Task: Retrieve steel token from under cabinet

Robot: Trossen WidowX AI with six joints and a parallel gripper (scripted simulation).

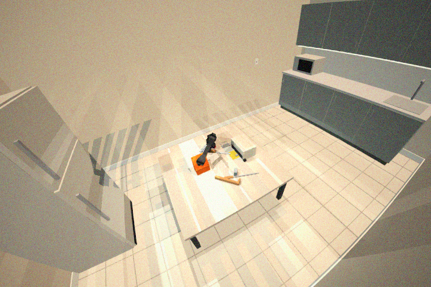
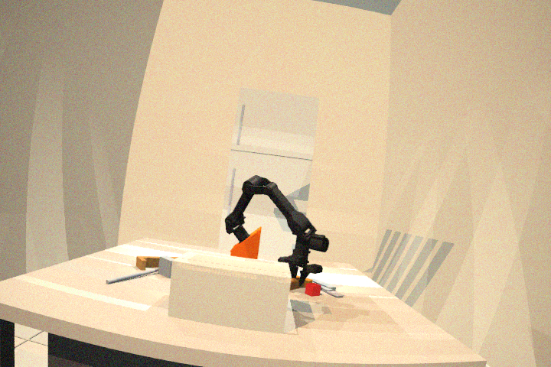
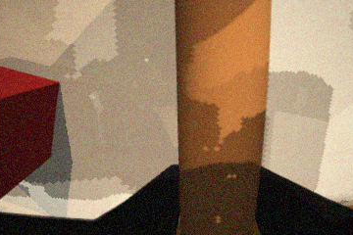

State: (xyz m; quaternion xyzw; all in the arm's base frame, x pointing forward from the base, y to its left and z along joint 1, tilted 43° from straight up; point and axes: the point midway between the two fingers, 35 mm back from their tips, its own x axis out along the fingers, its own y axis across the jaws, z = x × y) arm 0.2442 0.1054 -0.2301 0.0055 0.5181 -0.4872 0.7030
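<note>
Yellow marks the area (image 1: 234,155) before the cabinet (image 1: 245,146) (image 2: 228,295) from above; a thin rod (image 1: 222,153) points cabinet-ward. I can't make out the token anywhere.

From the exterior side, the gripper (image 1: 212,147) (image 2: 297,280) (image 3: 213,173) and red cube (image 2: 312,289) (image 3: 23,132) are right of the cabinet.

At the wrist, fingers clamp an orange handle (image 1: 214,150) (image 2: 301,283) (image 3: 224,98).

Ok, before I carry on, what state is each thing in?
Gripper: shut on the wooden handle
Wooden handle: gripped, its thin rod pointing toward the yellow patch
Yellow patch: in front of the cabinet
Cabinet: standing on the table
Token: can't make it out
Red cube: resting beside the gripper
Fridge: doors shut
Microwave: door looks shut
</note>
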